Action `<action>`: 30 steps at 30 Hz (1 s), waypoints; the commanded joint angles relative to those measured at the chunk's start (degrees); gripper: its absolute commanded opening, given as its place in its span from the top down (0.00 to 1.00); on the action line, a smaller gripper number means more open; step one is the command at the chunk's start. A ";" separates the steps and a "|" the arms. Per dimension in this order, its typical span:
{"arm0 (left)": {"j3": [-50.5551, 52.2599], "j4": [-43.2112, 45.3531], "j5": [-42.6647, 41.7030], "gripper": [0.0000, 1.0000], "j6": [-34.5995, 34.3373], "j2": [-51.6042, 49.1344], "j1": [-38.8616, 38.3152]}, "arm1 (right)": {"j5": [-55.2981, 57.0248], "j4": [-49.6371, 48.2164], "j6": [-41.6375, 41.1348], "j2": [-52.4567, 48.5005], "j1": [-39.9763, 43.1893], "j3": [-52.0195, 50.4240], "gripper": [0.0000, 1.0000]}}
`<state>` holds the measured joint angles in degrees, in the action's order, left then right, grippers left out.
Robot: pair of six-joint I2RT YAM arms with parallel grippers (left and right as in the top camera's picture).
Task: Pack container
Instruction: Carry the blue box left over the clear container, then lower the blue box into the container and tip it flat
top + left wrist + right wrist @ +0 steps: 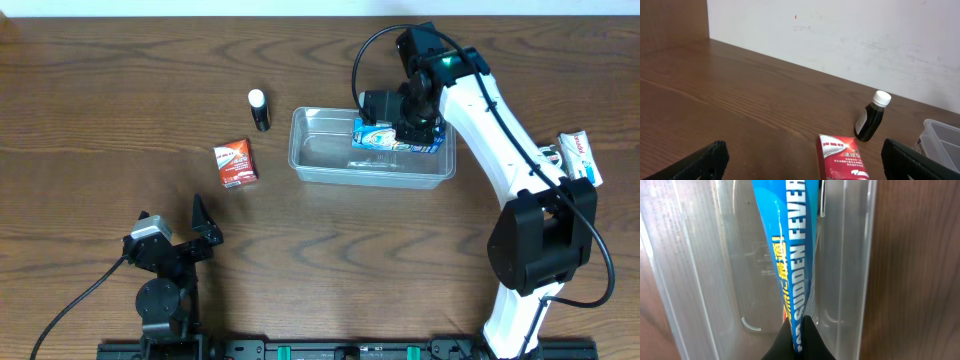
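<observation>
Clear plastic container sits flat on the brown wooden desk, at about 1 o'clock from the desk's centre, long side running 9 to 3 o'clock. Its 9 o'clock half shows bare floor.

Right tool is above the container's 3 o'clock end, pressed onto the narrow edge of a blue box bearing white lettering. The wrist view shows the box pinched between the two black fingertips and reaching down inside the container, close beside one long wall. Whether the box's lower end touches the floor cannot be told from these views.

Left tool is at 7 o'clock on the desk, near the front edge, fingers spread wide and holding nothing.

Other items noted:
- Red box, flat on the desk at 9 o'clock of the container, apart from it.
- Dark bottle with a white cap, at 10 o'clock of the container, near but not touching; it appears to stand upright.
- White and blue packet at 3 o'clock, beside the right arm, well apart from the container.
</observation>
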<state>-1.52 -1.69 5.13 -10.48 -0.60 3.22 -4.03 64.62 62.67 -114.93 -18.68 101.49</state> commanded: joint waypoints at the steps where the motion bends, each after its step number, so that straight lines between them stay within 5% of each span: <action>1: 1.29 -1.95 1.53 0.02 0.37 0.37 0.13 | 1.20 -0.50 1.22 -1.40 -0.46 -0.09 0.99; 21: 1.29 -1.95 1.53 0.02 0.37 0.37 0.13 | 7.21 -2.54 -7.19 -3.32 0.61 -0.09 0.96; 30: 1.29 -1.95 1.53 0.02 0.37 0.37 0.13 | 4.59 -3.15 -8.52 -3.32 0.61 -0.09 0.70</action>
<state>-1.52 -1.69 5.13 -10.46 -0.58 3.22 1.48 61.47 55.51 -118.37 -18.44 101.49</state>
